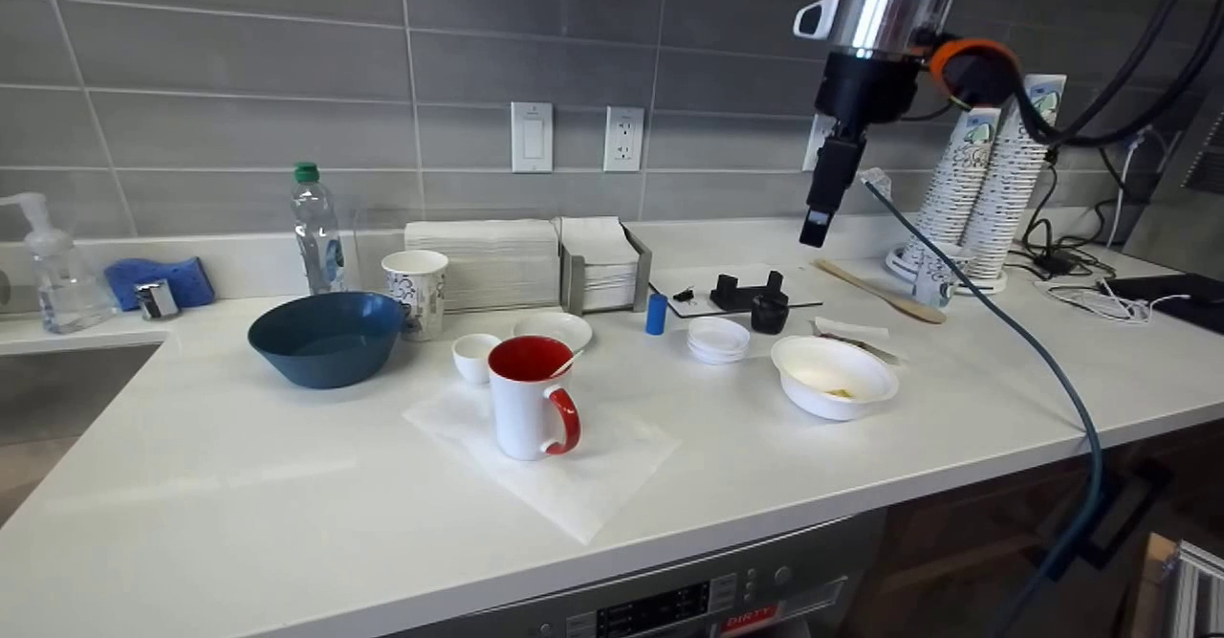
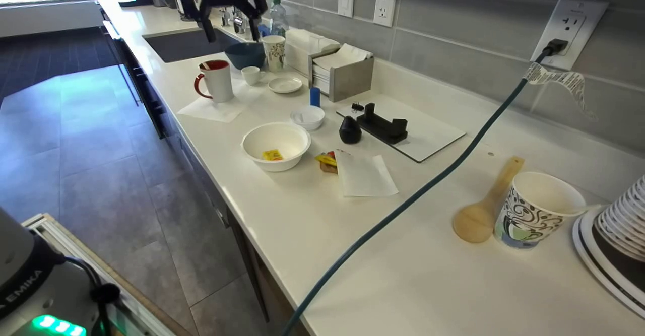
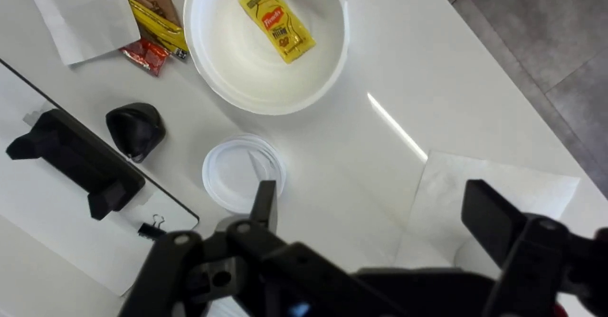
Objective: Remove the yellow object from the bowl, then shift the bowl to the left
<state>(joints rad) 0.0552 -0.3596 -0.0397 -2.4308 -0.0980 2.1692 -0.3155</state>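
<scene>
Along the grey tiled wall (image 1: 239, 55) runs the white table (image 1: 316, 514), its back edge against the wall and its front edge opposite. The sink (image 1: 76, 389) is let into the table toward one end. The end effector (image 3: 370, 196) hangs in the air well above the table, its fingers (image 3: 261, 203) spread wide apart; below it lies bare table, close to the small white dishes. A thin white sheet (image 1: 602, 485) lies flat, one corner just short of the front edge. A dark blue bowl (image 1: 325, 340) sits near the back edge, beside the table's corner at the sink. The shallow white bowl (image 3: 247, 70) stands upright, nearer the front edge than the back. A white mug (image 2: 220, 81) with a red lining and handle is upright on the sheet, set in from the front edge. A low stack of small white dishes (image 3: 228, 174) sits near the white bowl, toward the back edge and the sink. Some packets (image 3: 159, 24) in brown, yellow and red lie just beside the white bowl, on the side away from the sink. A yellow packet (image 3: 278, 22) marked "French's" lies on the inside bottom of the white bowl.
</scene>
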